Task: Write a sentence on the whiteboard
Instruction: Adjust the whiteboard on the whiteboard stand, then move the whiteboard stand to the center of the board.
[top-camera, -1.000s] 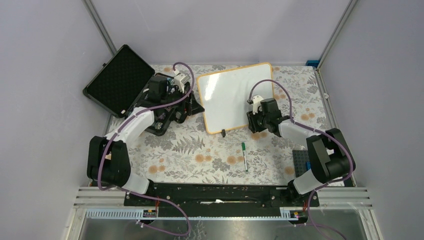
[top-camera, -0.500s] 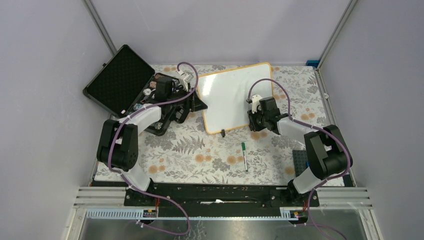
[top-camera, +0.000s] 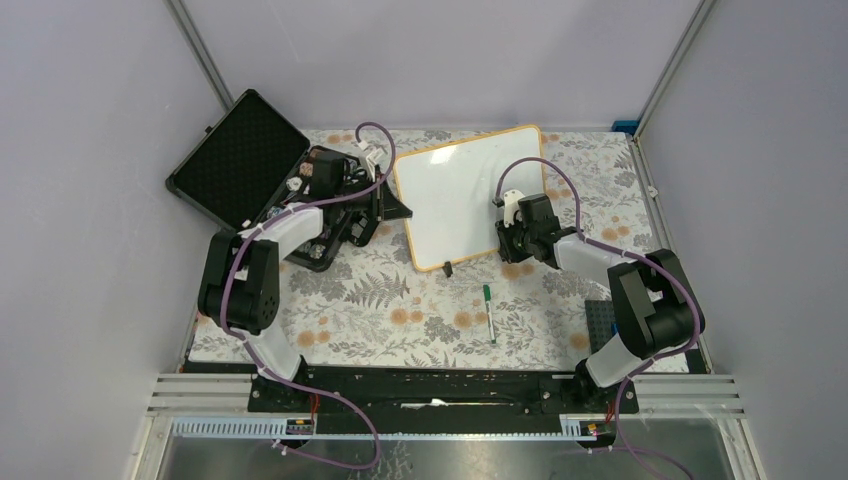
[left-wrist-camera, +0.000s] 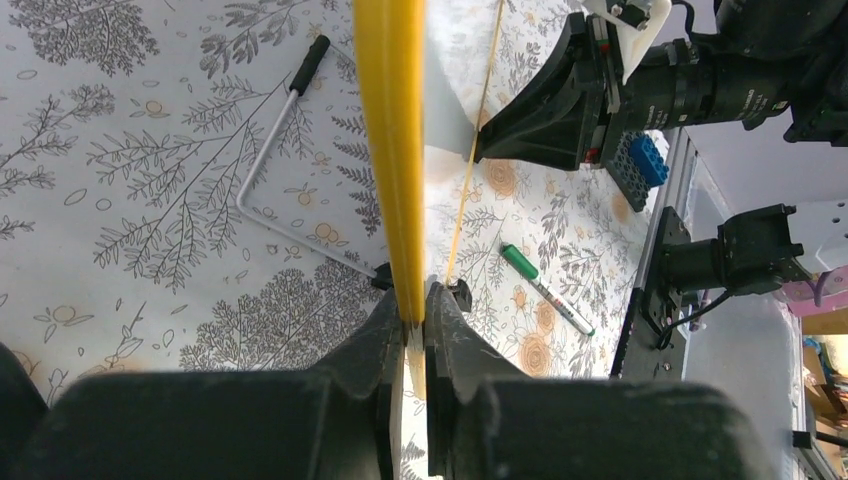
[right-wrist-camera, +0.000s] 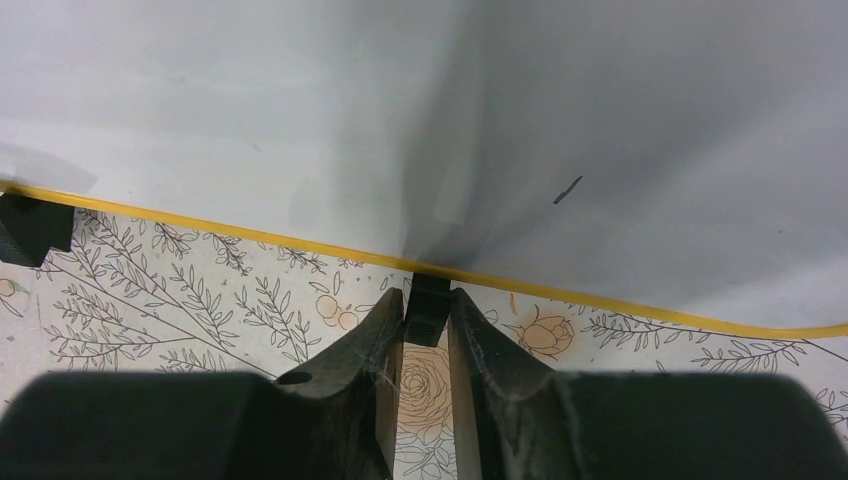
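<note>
The whiteboard (top-camera: 465, 195) is toward the far edge of the counter (top-camera: 380, 300), midway along, and blank. The pen (top-camera: 488, 312) lies nearer the near edge. The left fingers (left-wrist-camera: 447, 335) are pinched shut on its yellow left rim (left-wrist-camera: 390, 150). The right fingers (right-wrist-camera: 385, 335) are clamped on a black clip foot (right-wrist-camera: 428, 305) at its near edge. If the arms pull unevenly, the thin rim could slip free or the foot pop off, skewing or dropping the whiteboard. With both arms occupied, neither can take the pen.

Overhead camera looked down on the whole worktop (top-camera: 380, 300) from above its near edge. Both wrist cameras sat close against the whiteboard (top-camera: 455, 195) rim, shared by all views.
</note>
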